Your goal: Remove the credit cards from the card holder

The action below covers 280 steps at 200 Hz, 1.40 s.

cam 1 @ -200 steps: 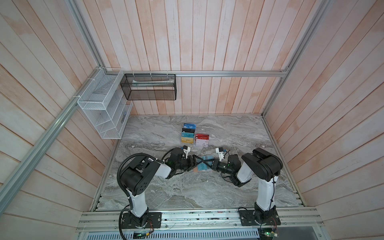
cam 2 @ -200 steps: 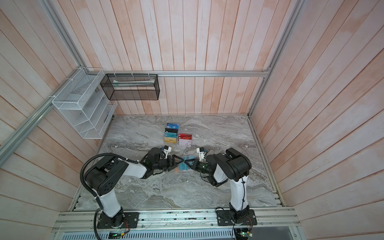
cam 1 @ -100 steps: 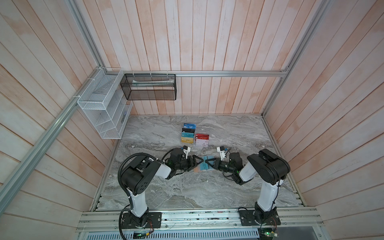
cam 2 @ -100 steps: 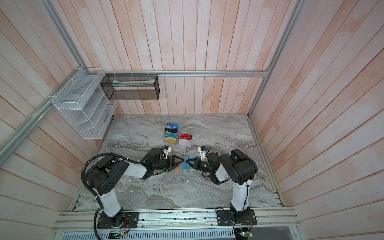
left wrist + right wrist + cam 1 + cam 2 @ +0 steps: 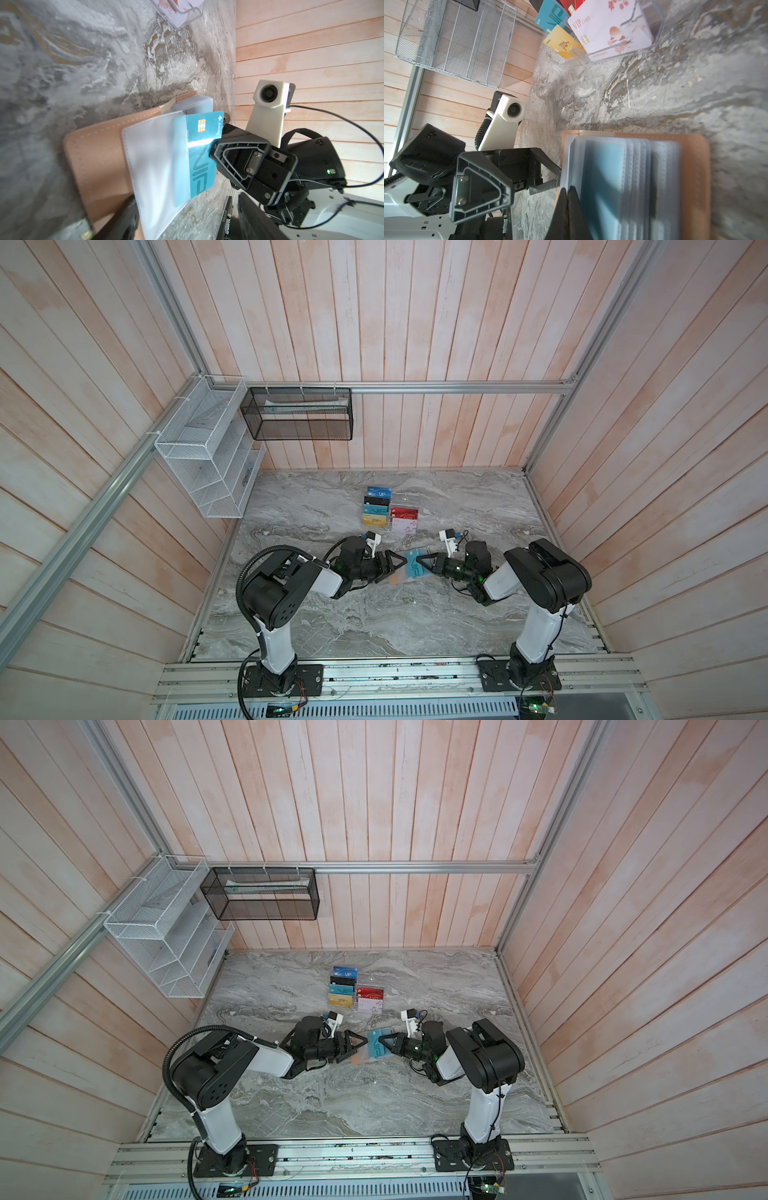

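The teal card [image 5: 199,158] carries large "VIP" letters on its darker band. Beside its gold chip is a small triangle logo with a brand word that reads roughly "AJON". The white card [image 5: 608,27] says "VIP CARD" in reddish letters, and a line starting "NO" runs under it, its digits too small to make out. The gold card [image 5: 562,44] bears "VIP". The blue card [image 5: 379,492] shows pale lettering, seemingly "VIP".
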Each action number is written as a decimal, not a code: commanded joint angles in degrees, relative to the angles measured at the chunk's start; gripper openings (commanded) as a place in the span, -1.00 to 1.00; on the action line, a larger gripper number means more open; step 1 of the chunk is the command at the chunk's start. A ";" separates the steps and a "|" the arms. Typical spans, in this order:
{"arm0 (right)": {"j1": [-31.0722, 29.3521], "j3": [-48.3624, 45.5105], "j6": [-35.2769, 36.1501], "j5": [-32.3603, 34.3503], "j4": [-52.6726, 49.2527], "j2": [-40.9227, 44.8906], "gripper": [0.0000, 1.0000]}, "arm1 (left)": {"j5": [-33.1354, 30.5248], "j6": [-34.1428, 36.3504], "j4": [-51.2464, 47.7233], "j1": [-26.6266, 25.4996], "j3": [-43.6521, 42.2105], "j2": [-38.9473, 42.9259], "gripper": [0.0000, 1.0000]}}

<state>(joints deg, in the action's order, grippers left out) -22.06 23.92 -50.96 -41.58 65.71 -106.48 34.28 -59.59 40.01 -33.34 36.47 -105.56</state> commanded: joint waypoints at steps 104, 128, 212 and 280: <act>0.53 11.20 21.42 3.48 -37.06 14.91 -1.00 | -1.16 2.82 -10.58 0.30 -0.32 6.15 0.58; 0.49 16.83 29.24 6.61 -49.65 17.96 -1.00 | -1.49 2.95 -11.84 0.30 -0.35 9.12 0.60; -1.34 41.31 49.20 15.95 -77.24 16.79 -1.00 | -6.24 11.76 -30.07 3.40 3.50 23.77 1.00; -3.39 61.61 60.00 18.44 -89.13 7.51 -1.00 | -15.82 22.40 -44.90 5.92 6.45 35.09 1.00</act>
<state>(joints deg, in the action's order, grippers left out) -24.25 79.48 2.59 -25.41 -15.94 -95.74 23.35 -42.61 2.26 -28.08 42.39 -72.69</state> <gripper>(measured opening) 0.047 0.999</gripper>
